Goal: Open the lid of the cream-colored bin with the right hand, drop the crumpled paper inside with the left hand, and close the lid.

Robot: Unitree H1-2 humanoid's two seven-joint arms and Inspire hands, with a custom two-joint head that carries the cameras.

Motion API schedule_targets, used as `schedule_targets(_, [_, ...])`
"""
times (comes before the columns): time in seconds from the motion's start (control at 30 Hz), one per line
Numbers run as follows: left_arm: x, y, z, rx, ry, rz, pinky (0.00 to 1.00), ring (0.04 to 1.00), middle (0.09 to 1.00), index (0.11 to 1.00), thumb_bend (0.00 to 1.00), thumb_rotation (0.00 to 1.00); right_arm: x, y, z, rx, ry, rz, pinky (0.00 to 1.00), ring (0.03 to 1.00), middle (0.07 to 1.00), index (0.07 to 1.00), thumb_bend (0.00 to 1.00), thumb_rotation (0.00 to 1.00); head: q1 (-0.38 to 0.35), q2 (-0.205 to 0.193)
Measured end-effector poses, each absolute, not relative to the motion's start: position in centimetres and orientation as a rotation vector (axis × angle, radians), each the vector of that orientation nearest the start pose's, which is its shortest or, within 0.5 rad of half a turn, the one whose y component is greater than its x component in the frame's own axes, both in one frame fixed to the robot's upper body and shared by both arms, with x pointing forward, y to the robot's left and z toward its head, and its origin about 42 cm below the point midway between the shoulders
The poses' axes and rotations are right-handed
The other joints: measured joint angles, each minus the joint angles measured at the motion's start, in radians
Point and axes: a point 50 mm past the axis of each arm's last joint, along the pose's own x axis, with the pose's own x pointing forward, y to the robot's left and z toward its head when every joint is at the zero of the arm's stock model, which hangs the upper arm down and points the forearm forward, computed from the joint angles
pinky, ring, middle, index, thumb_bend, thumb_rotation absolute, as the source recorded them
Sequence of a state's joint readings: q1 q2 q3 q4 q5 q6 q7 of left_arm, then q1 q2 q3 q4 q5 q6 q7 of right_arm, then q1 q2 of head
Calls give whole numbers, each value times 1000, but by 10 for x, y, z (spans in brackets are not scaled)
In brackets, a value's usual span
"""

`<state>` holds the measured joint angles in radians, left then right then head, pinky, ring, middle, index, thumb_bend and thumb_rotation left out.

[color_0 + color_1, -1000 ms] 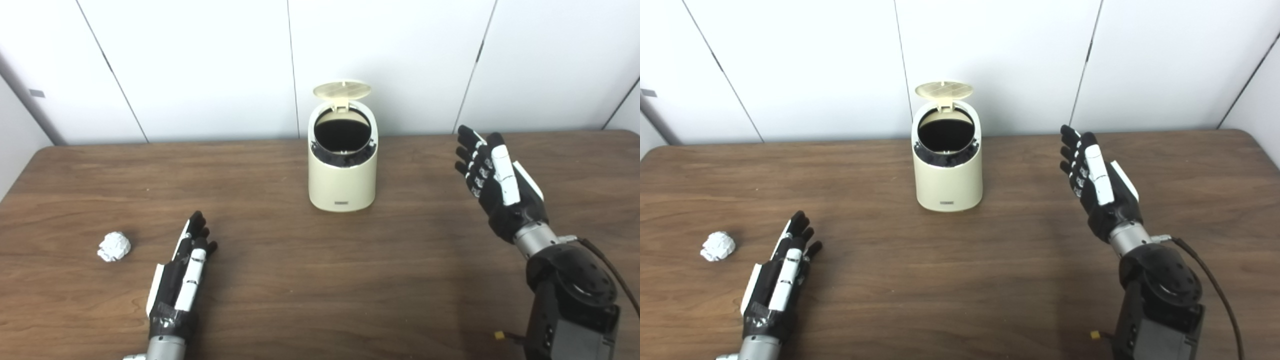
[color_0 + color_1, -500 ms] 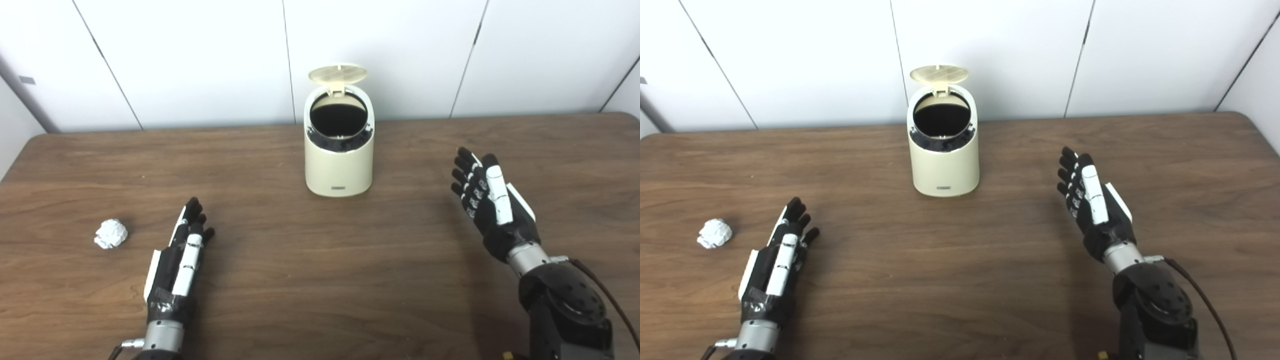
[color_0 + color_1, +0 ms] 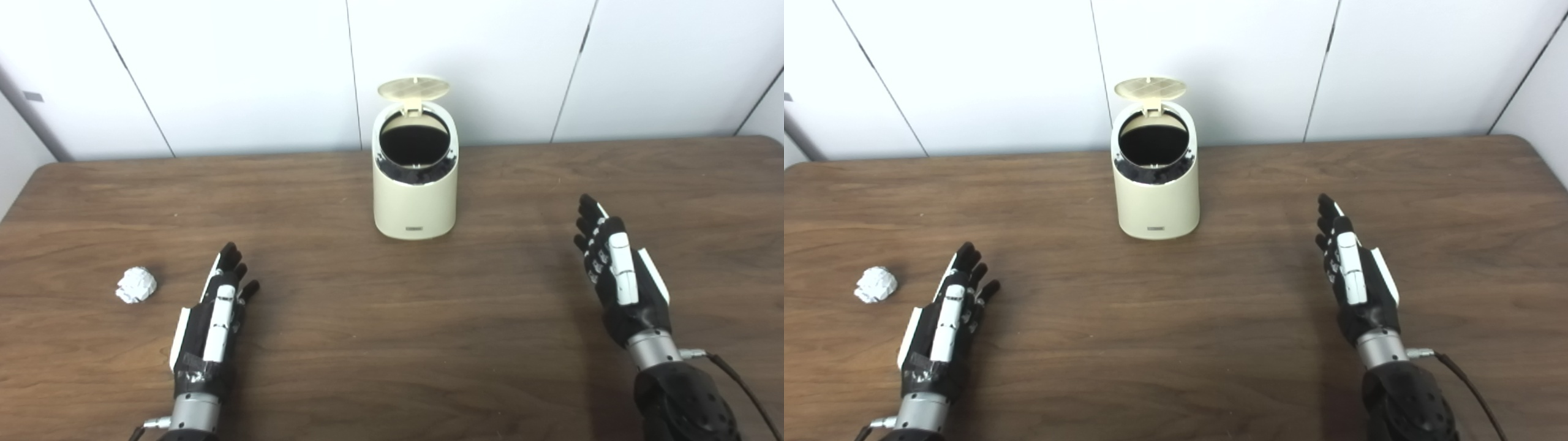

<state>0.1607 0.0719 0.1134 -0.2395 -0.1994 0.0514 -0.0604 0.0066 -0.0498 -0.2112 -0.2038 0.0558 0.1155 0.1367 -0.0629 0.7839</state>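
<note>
Now we look at the big brown wooden table (image 3: 380, 343) first, and nothing lies between our hands and the things we need. The tall cream-colored plastic bin (image 3: 416, 190) stands at the far middle of the table, and its round lid (image 3: 413, 88) is already tipped up, so the dark hole shows. Our right hand (image 3: 618, 275) hovers well off to the side of the bin, fingers spread and holding nothing. Our left hand (image 3: 211, 321) rests low over the table, fingers apart and empty too. The small white crumpled paper ball (image 3: 136, 285) sits near our left hand, at the left side. We think the ball could roll away if we bump it, because it is light. We could also knock the lid shut or push the bin over if we reach too fast.
</note>
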Motion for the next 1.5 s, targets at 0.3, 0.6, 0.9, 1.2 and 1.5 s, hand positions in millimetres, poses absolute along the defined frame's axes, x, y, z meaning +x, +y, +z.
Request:
schedule_targets(0.3, [228,268,122,-111,-52,69,1000,1000,1000,1000,344,824,272,-274,130,-27,-126,-79,991,962,949,907,480,981,20,0])
schedule_targets(0.6, [228,261,122,-118,-52,62,1000,1000,1000,1000,356,755,271,-284,130,-8,-121,-80,997,963,962,932,464,998,167,-15])
schedule_targets(0.9, [229,248,122,-98,-58,56,1000,1000,1000,1000,364,753,271,-302,125,29,-94,-54,1000,993,991,955,464,1000,294,-37])
schedule_targets(1.2, [228,236,120,-96,-62,67,1000,1000,1000,994,435,749,267,-304,131,43,-58,-46,993,963,965,933,387,1000,379,-63])
schedule_targets(1.5, [229,231,117,-28,-65,67,1000,1000,994,994,567,576,266,-302,141,45,-37,-71,1000,964,961,922,427,1000,399,-78])
